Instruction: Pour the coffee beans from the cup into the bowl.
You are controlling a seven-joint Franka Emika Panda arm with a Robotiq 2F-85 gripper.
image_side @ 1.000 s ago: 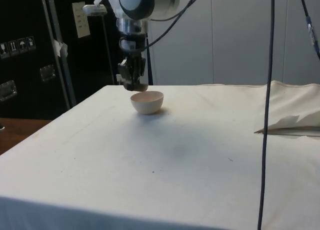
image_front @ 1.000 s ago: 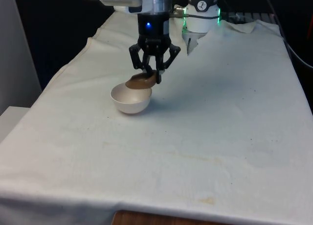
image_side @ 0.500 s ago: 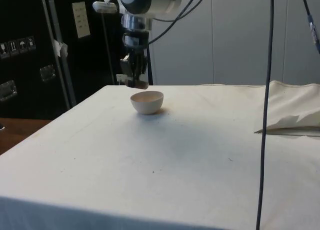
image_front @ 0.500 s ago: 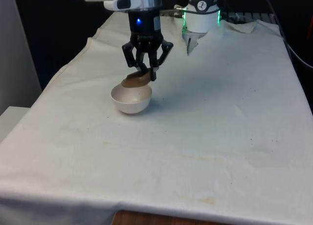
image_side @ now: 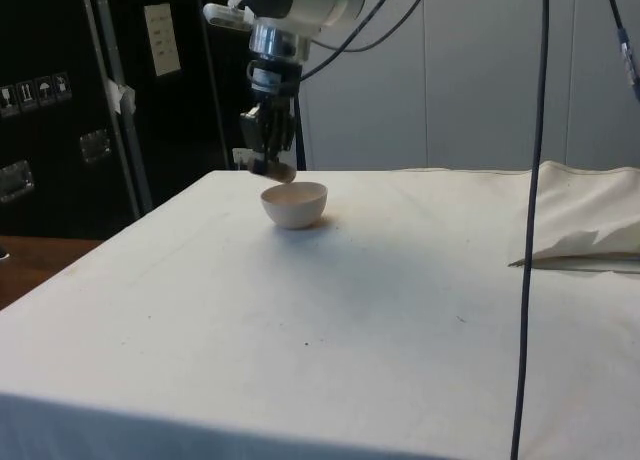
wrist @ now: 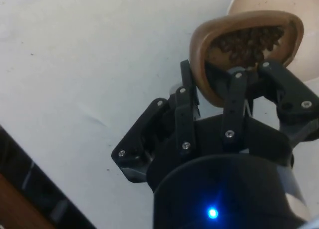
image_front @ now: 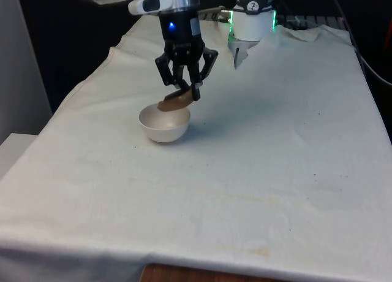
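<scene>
Black gripper (image_front: 186, 89) clenched on rim of brown cup (image_front: 176, 100), cup tilted just above white bowl (image_front: 163, 124), coffee beans (wrist: 245, 44) inside cup.

Bowl (wrist: 279, 5) cut by wrist view's edge.

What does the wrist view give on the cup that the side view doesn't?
Wrist view only: the brown cup's open mouth with coffee beans still piled inside, and the fingers pinching its rim. Side view only: the cup hangs above the bowl, apart from its rim, and the bowl stands on the white cloth. Both: the gripper holding the cup over the bowl.
</scene>
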